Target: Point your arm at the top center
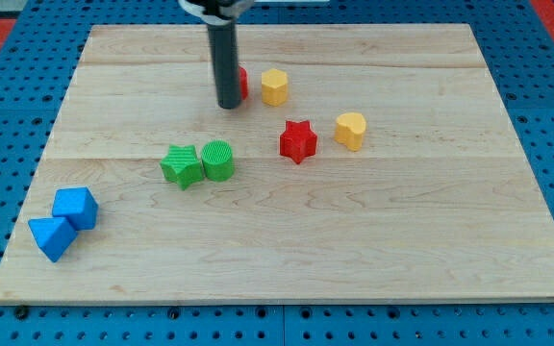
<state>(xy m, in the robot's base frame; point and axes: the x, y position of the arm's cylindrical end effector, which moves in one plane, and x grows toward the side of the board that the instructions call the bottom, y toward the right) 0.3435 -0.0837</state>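
My rod comes down from the view's top and my tip (229, 105) rests on the wooden board (287, 240) in its upper middle, a little left of centre. A red block (242, 84) is mostly hidden behind the rod, touching or very near it on its right side. A yellow hexagonal block (274, 86) sits just right of that.
A red star block (297, 141) and a yellow heart-like block (350, 130) lie right of centre. A green star block (181, 165) and a green round block (217, 160) sit together at left centre. Two blue blocks (74, 207) (51, 236) lie at the lower left.
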